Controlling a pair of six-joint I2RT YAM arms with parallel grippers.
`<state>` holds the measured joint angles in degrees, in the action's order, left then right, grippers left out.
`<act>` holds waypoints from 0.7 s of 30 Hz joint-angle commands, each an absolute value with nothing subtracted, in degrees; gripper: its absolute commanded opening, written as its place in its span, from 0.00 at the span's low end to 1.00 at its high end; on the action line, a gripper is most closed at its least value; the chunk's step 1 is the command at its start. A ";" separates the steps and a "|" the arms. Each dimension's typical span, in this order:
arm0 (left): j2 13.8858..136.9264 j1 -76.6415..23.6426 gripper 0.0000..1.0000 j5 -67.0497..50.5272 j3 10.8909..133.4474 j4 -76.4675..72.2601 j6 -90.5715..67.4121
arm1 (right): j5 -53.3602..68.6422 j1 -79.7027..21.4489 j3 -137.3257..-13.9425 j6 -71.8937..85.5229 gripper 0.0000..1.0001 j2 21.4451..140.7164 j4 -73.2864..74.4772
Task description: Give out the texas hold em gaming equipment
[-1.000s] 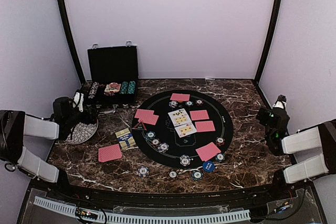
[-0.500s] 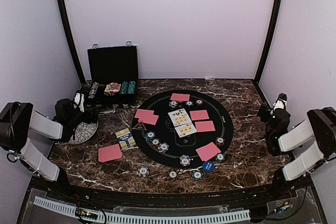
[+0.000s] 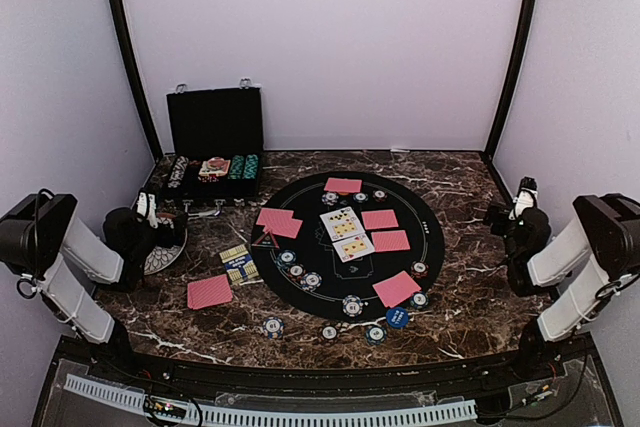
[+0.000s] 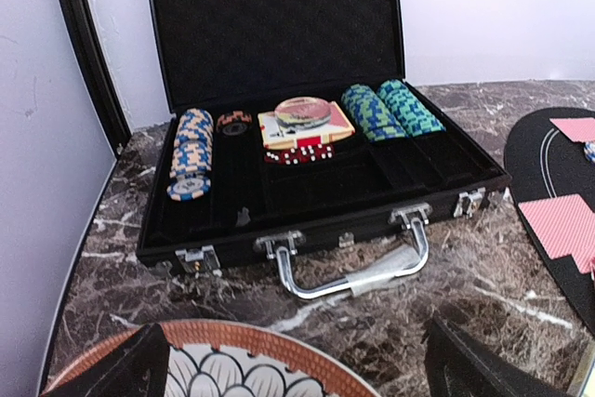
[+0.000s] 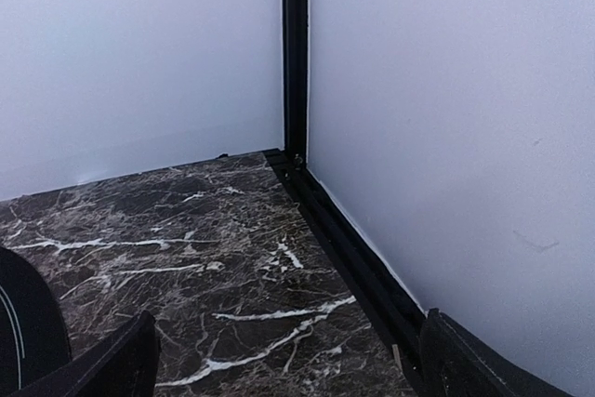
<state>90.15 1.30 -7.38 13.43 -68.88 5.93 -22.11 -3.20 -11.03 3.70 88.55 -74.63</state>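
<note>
Change: both arms have been drawn back to the table sides, no item was moved | left gripper (image 3: 148, 213), right gripper (image 3: 520, 199): spread wide, nothing held | red-backed cards (image 3: 396, 288) and poker chips (image 3: 352, 305) are laid on and around the black mat (image 3: 430, 237) | distribution is judged nearly finished.

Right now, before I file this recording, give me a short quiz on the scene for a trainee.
1. True or false: the black hard case with metal latches stands open.
2. What lies at the middle of the round black felt mat? A face-up playing cards; B dice; C keys.
3. Fill in: the white petal-patterned plate lies nearest the ____ arm's jaws.
Key: 1 true; 2 A; 3 left.
</note>
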 commanded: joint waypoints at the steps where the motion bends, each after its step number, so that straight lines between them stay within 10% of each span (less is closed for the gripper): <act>1: 90.03 1.49 0.99 -5.18 15.82 -71.84 4.84 | -17.95 -0.61 -12.99 5.88 0.98 88.20 -73.86; 21: 90.09 1.49 0.99 -4.86 15.72 -71.96 4.75 | -17.81 -0.60 -12.72 5.58 0.99 88.51 -75.17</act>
